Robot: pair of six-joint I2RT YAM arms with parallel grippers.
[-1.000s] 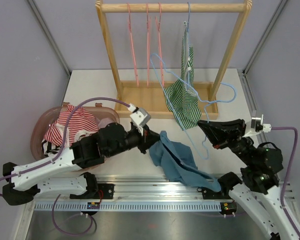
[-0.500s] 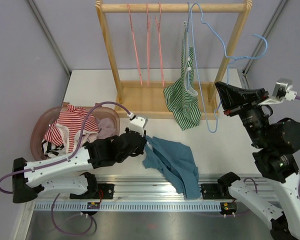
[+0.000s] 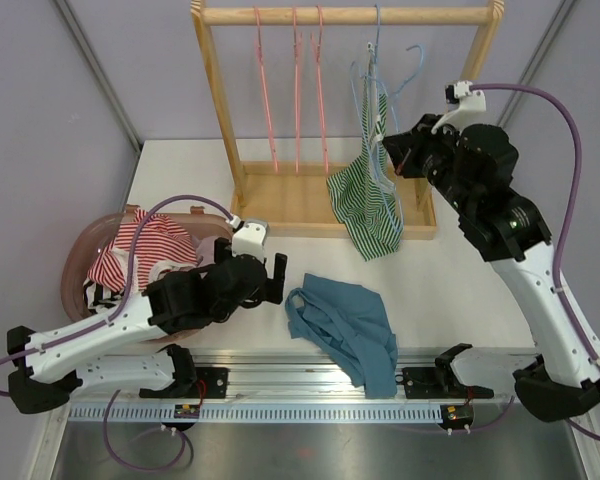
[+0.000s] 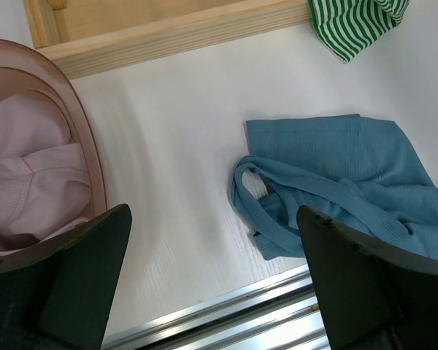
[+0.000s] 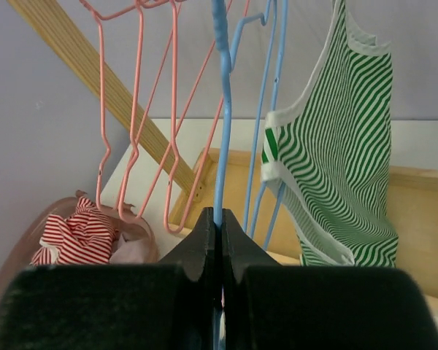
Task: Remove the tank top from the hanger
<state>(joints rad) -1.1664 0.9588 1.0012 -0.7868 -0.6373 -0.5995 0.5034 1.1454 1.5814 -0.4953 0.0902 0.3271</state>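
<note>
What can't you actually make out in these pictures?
Right wrist view: the blue hanger below the right claw, hidden by its fingers.
Top view: whether its hook is over the rail; blue wires overlap.
Left wrist view: the blue tank top's right end, cut off by the edge.

Right end effector (image 3: 392,152) has raised the blue hanger (image 3: 412,58) to the upper-centre rail (image 3: 340,15); left end effector (image 3: 276,278) has released the tank top (image 3: 346,320).

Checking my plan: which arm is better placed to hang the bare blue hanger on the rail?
Right. The right gripper is shut on the blue hanger near the rail; the left gripper hangs open, well above the table.
</note>
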